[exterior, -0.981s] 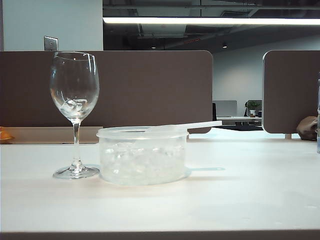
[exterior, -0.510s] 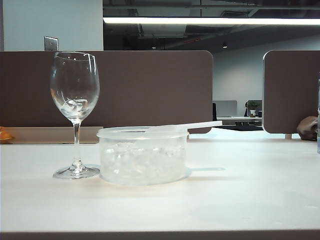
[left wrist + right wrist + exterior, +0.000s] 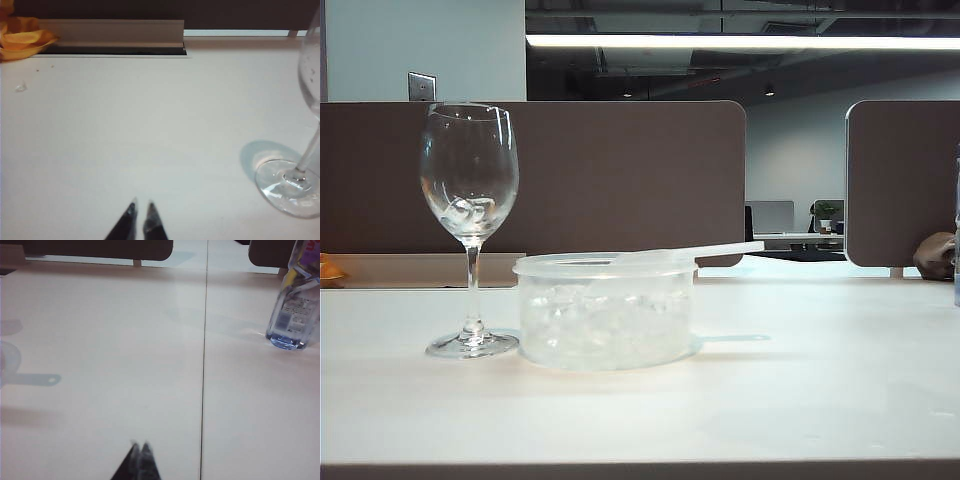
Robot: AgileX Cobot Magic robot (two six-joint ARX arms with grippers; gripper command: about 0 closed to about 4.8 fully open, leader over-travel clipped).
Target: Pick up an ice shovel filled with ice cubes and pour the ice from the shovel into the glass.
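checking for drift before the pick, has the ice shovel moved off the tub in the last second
No. The ice shovel lies across the tub rim as before, handle tip level with the brown partition's lower corner.

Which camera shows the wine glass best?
The exterior view: the whole glass stands there, rim to foot, with ice cubes in its bowl. The left wrist view catches only its foot, stem and one edge of the bowl. The right wrist view misses it.

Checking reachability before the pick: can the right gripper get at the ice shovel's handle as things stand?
Probably yes. The ice shovel lies across the tub, handle jutting out free toward the right gripper, which is shut over bare table; it must open first.
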